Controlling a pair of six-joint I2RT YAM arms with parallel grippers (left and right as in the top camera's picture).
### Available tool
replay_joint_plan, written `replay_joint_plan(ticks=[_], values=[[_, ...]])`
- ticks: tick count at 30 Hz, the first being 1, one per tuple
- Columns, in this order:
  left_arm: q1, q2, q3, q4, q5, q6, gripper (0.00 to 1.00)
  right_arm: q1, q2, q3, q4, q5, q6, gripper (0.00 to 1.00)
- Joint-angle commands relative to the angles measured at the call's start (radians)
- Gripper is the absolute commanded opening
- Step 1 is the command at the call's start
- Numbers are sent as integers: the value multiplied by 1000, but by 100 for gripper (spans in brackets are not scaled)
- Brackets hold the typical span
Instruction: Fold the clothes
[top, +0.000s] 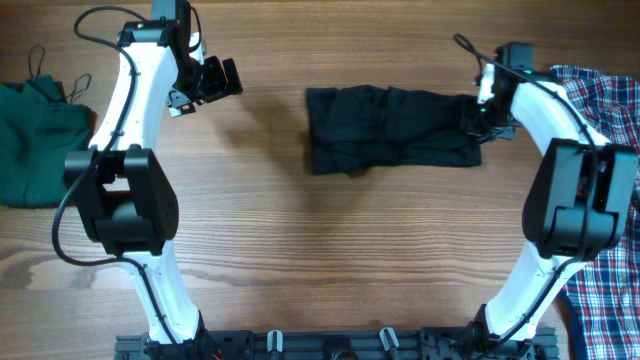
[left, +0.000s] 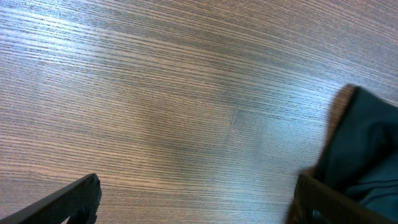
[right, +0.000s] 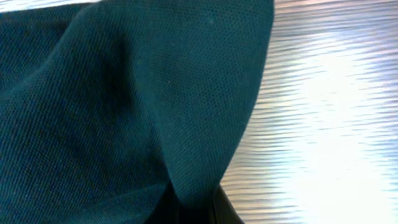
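The black shirt (top: 390, 128) lies as a crumpled, folded band at the table's upper middle. My right gripper (top: 475, 120) is at the shirt's right end and is shut on a fold of it. The right wrist view is filled with its dark cloth (right: 124, 99), pinched between the fingers (right: 199, 208). My left gripper (top: 225, 78) is open and empty, left of the shirt and apart from it. In the left wrist view its fingers (left: 196, 199) spread over bare wood, with the shirt's edge (left: 367, 149) at the right.
The dark green strappy top (top: 35, 140) lies bunched at the table's left edge. The plaid shirt (top: 612, 110) lies along the right edge, behind and under the right arm. The wooden table (top: 300, 250) shows between them.
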Motion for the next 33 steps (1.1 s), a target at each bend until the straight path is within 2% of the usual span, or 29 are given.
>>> replay_joint_plan(ticks=[1,5,11,16,23,31,32,33], values=[[-3,-25,-6,6,-6,-5,100,-18,-12,3,-14,83,-84,4],[-3,-25,-6,18,-6,-5,100,-9,-78,56,-50,80,-83,4],[-3,-25,-6,18,-6,-5,100,14,-292,61,-10,-93,-83,4],[-3,-25,-6,18,-6,-5,100,180,-294,60,-13,-89,-191,4],[-3,-25,-6,16,-6,-5,100,388,-293,59,-18,-82,-236,4],[-3,-25,-6,13,-6,-5,100,514,-267,21,-5,-83,-295,5],[-3,-25,-6,13,-6,-5,100,517,-262,21,-5,-83,-293,14],[-3,-25,-6,13,-6,-5,100,517,-253,21,-5,-83,-292,33]])
